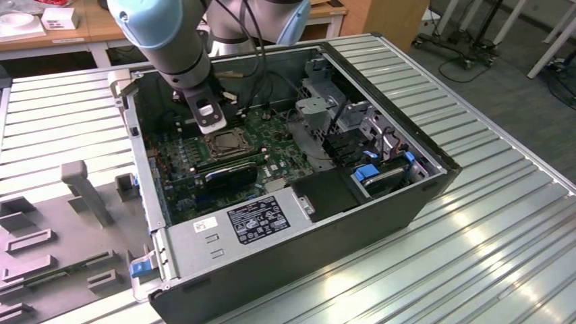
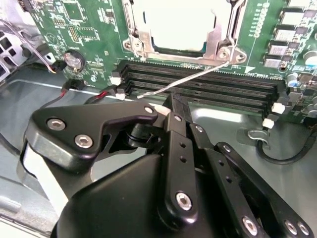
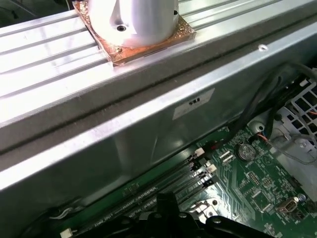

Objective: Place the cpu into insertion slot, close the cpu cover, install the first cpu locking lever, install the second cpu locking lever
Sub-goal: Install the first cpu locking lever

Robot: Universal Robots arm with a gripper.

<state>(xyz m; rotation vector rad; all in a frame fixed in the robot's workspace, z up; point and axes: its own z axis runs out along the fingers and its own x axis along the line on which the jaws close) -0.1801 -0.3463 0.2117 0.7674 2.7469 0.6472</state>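
Note:
The cpu [image 2: 173, 20] lies in the insertion slot [image 1: 225, 144] on the green board, its silvery top showing through the cut-out of the cpu cover [image 2: 218, 44], which lies flat over it. A thin wire locking lever [image 2: 198, 75] slants from the slot's corner across the memory slots. My gripper [image 2: 172, 101] is shut, with its tips right at that lever near its free end. The wire is not pinched; whether it is touched cannot be told. In the exterior view the gripper [image 1: 213, 127] hangs just behind the slot, inside the open computer case.
Long black memory slots [image 2: 208, 87] run between gripper and socket. A coin battery [image 2: 74, 59] and red-black wires lie beside them. The case wall [image 3: 148, 134] is close behind the arm. Drive bays [image 1: 360, 135] and the power supply [image 1: 252, 219] crowd the case. A grey parts tray [image 1: 54, 236] lies outside.

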